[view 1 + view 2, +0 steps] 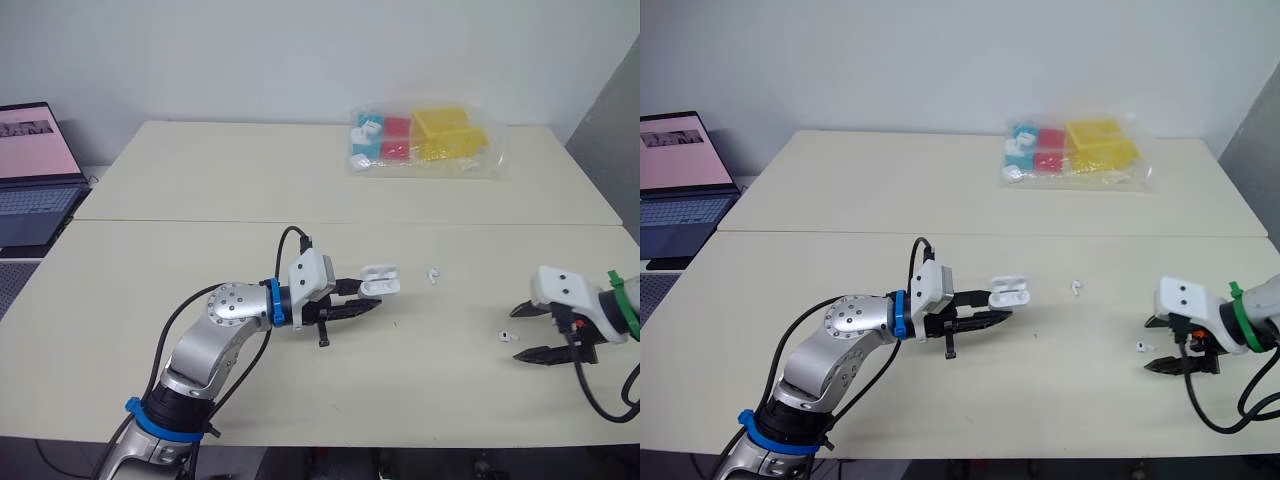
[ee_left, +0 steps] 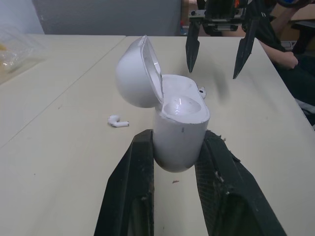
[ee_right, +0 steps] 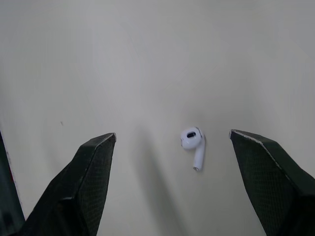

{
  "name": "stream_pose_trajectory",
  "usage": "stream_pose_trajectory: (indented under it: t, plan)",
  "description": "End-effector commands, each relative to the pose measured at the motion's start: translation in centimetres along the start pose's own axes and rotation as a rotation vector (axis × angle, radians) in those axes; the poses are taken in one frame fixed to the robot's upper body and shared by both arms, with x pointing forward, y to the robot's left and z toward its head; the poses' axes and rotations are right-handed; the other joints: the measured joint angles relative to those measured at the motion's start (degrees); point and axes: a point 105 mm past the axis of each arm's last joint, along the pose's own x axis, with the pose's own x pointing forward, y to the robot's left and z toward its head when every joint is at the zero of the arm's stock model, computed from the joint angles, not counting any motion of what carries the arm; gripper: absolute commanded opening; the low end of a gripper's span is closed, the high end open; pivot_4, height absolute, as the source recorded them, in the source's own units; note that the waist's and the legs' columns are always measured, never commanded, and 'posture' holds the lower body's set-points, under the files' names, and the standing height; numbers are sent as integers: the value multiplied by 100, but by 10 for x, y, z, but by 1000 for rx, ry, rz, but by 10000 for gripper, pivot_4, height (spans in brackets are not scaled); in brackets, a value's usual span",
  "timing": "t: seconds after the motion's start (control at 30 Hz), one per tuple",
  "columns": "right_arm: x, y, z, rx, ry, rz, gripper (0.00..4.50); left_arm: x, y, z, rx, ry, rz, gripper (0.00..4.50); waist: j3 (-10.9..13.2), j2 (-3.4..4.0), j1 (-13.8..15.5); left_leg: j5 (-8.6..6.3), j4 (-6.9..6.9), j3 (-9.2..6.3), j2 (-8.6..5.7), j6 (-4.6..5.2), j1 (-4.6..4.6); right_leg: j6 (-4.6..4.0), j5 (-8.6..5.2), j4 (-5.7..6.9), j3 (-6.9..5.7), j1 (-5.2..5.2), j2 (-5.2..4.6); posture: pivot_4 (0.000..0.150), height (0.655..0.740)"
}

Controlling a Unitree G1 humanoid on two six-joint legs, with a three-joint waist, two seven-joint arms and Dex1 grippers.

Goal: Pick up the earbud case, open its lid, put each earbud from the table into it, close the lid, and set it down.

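Observation:
A white earbud case (image 1: 380,282) is held a little above the table (image 1: 200,250) with its lid (image 2: 135,73) swung open. My left gripper (image 1: 372,298) is shut on the case's lower body (image 2: 179,132). One white earbud (image 1: 433,273) lies on the table just right of the case. A second earbud (image 1: 505,335) lies further right, between the spread fingers of my right gripper (image 1: 520,332). The right wrist view shows this earbud (image 3: 193,145) flat on the table, with the right gripper (image 3: 173,133) open around it and touching nothing.
A clear plastic bag (image 1: 420,138) of coloured blocks lies at the far middle of the table. An open laptop (image 1: 35,170) stands off the table's left end. A seam (image 1: 350,221) runs across the table between its two halves.

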Motion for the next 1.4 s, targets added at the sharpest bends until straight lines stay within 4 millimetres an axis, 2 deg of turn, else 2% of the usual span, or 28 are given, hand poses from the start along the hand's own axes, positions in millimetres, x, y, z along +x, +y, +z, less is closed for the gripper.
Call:
stream_pose_trajectory:
  t: [0.03, 0.17, 0.4, 0.63, 0.93, 1.07, 1.3, 1.4]
  plan:
    - [2, -3, 9, -1, 60, -66, 38673, 6, -1, 6, 57, -21, 4, 7761, 0, 1, -6, 0, 1, 1, 0, 0, 1, 0, 0, 0, 1, 0, 0, 1500, 7400]
    - [6, 0, 7, 14, 130, -52, 38673, 12, -2, 4, 66, -23, 9, 7761, 0, 1, -2, 0, 1, 1, -1, 0, -2, 1, 1, -2, 0, 0, 1, 1500, 7400]
    - [12, -10, 5, -1, 192, -80, 38673, 17, -3, -2, 94, -18, 26, 7761, 0, 0, 1, 0, 0, -1, -1, 0, -6, 1, 1, -4, -2, -4, 0, 1500, 7400]
    - [22, -21, 6, -19, 214, -62, 38673, 19, -2, -4, 103, -14, 42, 7761, 0, 1, -12, 0, 0, 3, -1, 0, -2, 1, 1, -3, 1, -4, 0, 1500, 7400]
    - [28, -21, 8, -19, 215, -37, 38673, 20, -3, -6, 97, -12, 51, 7761, 0, 1, -6, 0, 0, 0, -2, 0, -6, -1, 0, -3, -1, -4, -1, 1500, 7400]
    - [28, -21, 6, -24, 221, -34, 29630, 20, -3, -6, 95, -10, 53, 7761, 0, 1, -6, 0, 0, -2, -1, 0, -5, -1, 0, -3, -3, -4, -1, 1500, 7400]
    - [29, -19, 8, -27, 215, -27, 4278, 19, -2, -8, 95, -6, 54, 7761, 0, 0, -6, 0, 0, -2, -1, 0, -5, -1, 1, -3, -3, -4, -1, 1500, 7400]
    - [28, -19, 11, -28, 204, -27, 4321, 19, -1, -8, 94, -5, 56, 7761, 0, 1, -6, 0, 0, -2, -1, 0, -5, -1, 1, -3, -3, -4, -1, 1500, 7400]
